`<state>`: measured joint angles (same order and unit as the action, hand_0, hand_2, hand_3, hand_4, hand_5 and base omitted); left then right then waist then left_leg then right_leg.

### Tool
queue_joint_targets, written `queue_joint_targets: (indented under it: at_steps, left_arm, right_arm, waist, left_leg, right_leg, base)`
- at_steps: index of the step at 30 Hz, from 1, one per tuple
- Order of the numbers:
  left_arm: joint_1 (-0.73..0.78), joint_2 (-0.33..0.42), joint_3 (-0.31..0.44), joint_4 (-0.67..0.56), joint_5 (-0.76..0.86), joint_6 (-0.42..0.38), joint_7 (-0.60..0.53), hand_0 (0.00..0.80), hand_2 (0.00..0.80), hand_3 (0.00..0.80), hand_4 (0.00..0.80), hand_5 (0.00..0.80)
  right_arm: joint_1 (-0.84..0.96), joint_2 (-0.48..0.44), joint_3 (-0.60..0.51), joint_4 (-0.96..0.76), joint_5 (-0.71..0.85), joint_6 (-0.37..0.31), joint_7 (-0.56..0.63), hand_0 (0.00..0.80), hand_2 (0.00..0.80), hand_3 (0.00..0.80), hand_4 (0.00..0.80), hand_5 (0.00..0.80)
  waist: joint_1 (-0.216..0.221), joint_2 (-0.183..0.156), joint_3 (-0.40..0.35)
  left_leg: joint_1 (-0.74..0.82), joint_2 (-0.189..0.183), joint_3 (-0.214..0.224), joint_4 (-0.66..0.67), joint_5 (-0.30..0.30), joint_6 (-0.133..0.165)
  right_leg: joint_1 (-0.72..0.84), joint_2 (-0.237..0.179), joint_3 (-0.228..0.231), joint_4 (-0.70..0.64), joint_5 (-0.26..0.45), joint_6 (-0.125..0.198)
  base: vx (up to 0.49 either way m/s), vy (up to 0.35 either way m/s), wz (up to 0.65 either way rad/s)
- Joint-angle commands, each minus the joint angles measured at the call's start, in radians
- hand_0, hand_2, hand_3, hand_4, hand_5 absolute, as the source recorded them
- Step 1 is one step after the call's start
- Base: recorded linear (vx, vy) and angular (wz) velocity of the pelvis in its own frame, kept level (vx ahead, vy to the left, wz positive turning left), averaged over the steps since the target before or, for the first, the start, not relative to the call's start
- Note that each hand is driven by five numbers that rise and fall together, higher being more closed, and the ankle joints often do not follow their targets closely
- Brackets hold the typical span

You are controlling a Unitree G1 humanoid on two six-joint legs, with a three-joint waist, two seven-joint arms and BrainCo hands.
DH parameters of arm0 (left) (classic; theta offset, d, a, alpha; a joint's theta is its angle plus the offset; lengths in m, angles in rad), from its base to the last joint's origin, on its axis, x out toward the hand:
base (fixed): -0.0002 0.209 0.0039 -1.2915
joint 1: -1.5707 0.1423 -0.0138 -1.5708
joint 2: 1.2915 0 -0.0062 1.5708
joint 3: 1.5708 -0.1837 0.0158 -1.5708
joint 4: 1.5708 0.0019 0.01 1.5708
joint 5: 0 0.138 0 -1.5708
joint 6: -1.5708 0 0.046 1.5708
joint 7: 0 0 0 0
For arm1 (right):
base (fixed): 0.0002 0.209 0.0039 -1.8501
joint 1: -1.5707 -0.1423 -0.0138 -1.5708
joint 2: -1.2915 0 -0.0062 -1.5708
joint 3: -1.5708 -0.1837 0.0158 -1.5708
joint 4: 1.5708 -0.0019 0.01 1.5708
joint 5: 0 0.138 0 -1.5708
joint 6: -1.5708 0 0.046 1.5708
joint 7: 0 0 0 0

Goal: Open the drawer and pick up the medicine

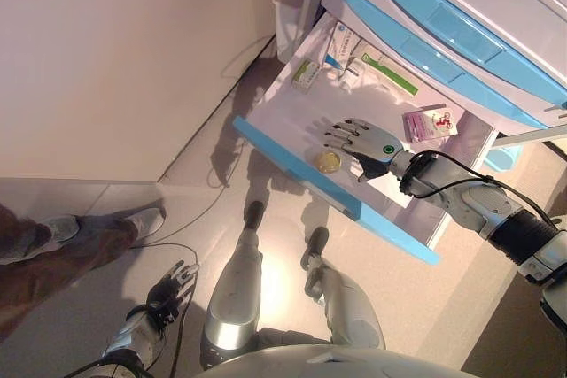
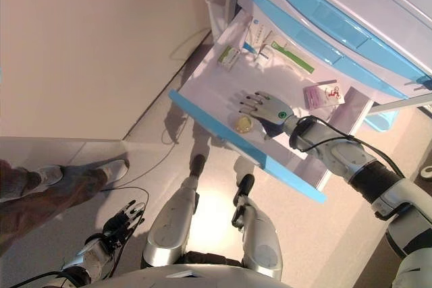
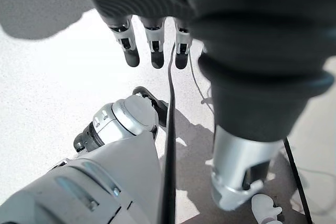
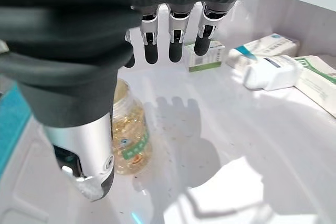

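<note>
Medicine bottle (image 4: 128,135) — clear, smooth, likely light and slippery — stands in the open drawer (image 1: 292,108) beside the right hand's (image 1: 363,141) thumb; fingers loosely spread, empty. Grasp round its body.

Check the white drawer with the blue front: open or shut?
Open. The white drawer with the blue front is pulled out, boxes and a clear pill bottle exposed; open right hand above it.

Silver-grey arms, dark ribbed wrist covers, right hand (image 1: 365,141) silver-fingered (dark tips), green dot marking
</note>
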<state>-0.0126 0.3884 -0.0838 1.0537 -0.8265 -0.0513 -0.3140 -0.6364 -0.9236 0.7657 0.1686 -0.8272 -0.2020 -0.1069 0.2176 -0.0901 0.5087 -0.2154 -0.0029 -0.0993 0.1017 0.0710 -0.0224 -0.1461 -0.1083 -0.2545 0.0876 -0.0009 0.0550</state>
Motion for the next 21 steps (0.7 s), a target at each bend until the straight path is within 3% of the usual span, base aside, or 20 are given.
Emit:
queue_joint_targets:
  at_steps: [1, 21]
  left_arm:
    - [0.025, 0.011, -0.018, 0.028, -0.028, -0.02, -0.011, 0.0, 0.0, 0.0, 0.0, 0.0]
    - [0.019, 0.002, -0.039, 0.028, -0.035, -0.023, -0.024, 0.0, 0.0, 0.0, 0.0, 0.0]
  right_arm:
    - [-0.003, -0.006, 0.057, -0.035, 0.007, 0.001, -0.052, 0.0, 0.0, 0.0, 0.0, 0.0]
    - [-0.033, 0.069, 0.094, 0.043, 0.059, 0.002, -0.064, 0.0, 0.0, 0.0, 0.0, 0.0]
  waist:
    - [-0.004, -0.004, -0.036]
    - [0.017, 0.019, -0.017]
  left_leg:
    - [-0.065, -0.022, 0.005, 0.108, -0.134, 0.014]
    - [-0.088, -0.039, -0.02, 0.132, -0.133, 0.017]
  right_leg:
    - [-0.027, -0.023, 0.007, 0.028, 0.02, 0.057]
    - [-0.04, -0.032, -0.006, 0.045, 0.015, 0.049]
  base:
    - [0.0, 0.0, 0.0]
    - [0.001, 0.001, 0.0]
